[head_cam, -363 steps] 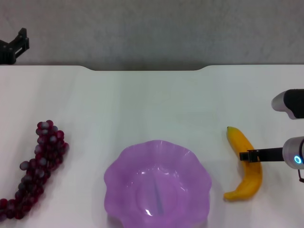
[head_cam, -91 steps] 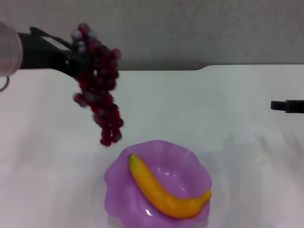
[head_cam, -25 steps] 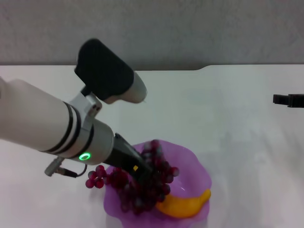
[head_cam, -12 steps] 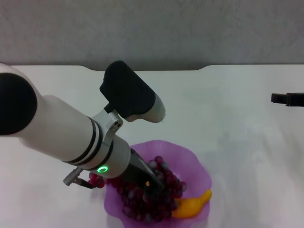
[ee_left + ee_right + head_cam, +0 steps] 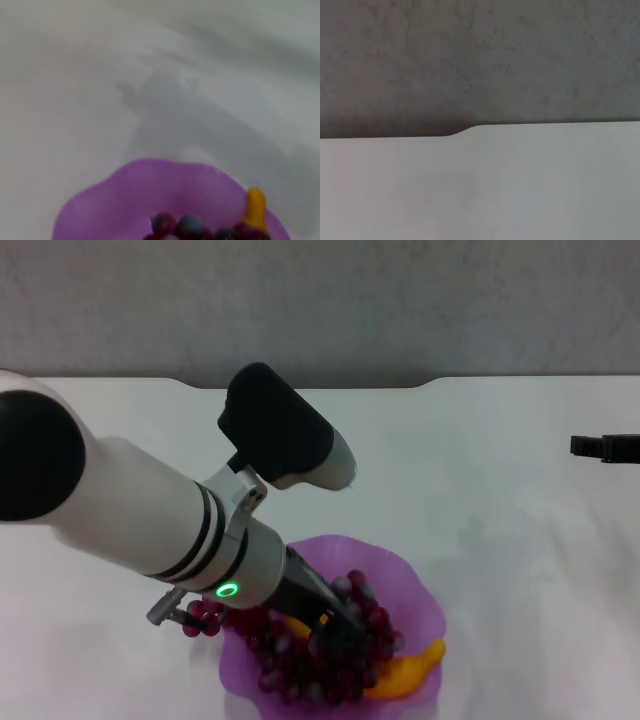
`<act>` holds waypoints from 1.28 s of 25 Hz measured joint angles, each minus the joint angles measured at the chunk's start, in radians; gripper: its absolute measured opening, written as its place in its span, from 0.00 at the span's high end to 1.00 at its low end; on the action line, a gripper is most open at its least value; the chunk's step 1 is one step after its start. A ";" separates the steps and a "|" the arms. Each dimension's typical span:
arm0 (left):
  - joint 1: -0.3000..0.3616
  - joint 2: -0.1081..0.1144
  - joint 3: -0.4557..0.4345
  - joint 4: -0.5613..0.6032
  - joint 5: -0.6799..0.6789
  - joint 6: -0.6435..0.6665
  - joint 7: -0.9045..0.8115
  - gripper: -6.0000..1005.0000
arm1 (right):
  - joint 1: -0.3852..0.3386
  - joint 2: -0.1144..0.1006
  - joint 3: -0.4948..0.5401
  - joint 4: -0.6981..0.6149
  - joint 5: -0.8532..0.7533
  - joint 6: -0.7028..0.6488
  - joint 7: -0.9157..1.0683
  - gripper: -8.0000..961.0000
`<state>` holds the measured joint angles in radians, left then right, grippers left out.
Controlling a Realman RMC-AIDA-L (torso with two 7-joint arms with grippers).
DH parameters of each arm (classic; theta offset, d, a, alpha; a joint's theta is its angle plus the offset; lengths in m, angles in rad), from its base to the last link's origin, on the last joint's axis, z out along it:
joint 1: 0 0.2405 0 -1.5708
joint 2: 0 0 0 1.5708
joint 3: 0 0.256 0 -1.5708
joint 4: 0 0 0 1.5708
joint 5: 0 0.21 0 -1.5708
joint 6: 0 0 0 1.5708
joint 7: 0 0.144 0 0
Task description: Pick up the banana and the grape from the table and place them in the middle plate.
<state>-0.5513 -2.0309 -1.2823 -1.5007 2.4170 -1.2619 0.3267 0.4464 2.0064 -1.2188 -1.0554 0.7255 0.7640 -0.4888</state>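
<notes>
1. The middle plate [image 5: 420,590] sat on the white surface [image 5: 480,470], near the edge closest to the robot.
2. The banana [image 5: 405,672] lay inside the middle plate. Its end on the robot's right side showed, close to the plate's rim, and a bit of yellow showed by the left pincer. Most of the rest was hidden under the fruit on top and the pincer.
3. The grape [image 5: 300,660] lay in the middle plate too, piled over the banana. A few berries hung over the plate's rim on the robot's left side.
4. The left pincer [image 5: 340,625] was down inside the middle plate, right in the pile of berries. Its dark tip was among them. I could not tell if it was gripping the grape or had let go.
5. The big white left arm [image 5: 150,515] reached over the surface from the robot's left side down to the middle plate. A green light glowed on its wrist.
6. In the left wrist view, the middle plate [image 5: 150,195] showed with some berries [image 5: 180,227] and the banana's tip [image 5: 255,207] poking up beside them.
7. The right pincer [image 5: 603,448] was well apart from the middle plate, out at the robot's right side, above the surface. I could not tell if it was clenched or released.
</notes>
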 joint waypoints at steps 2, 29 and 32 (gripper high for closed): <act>0.007 0.000 -0.008 0.000 -0.002 0.024 0.001 0.78 | 0.000 0.000 0.002 0.000 0.000 0.000 0.000 0.27; 0.283 0.004 -0.329 0.147 -0.352 0.874 0.476 0.12 | -0.001 0.002 0.007 0.040 0.000 -0.063 -0.004 0.27; 0.303 0.003 -0.331 0.187 -0.483 0.988 0.614 0.12 | -0.002 0.003 0.007 0.040 0.000 -0.072 -0.003 0.27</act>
<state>-0.2486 -2.0276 -1.6132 -1.3136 1.9336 -0.2735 0.9407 0.4443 2.0091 -1.2116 -1.0154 0.7255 0.6924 -0.4920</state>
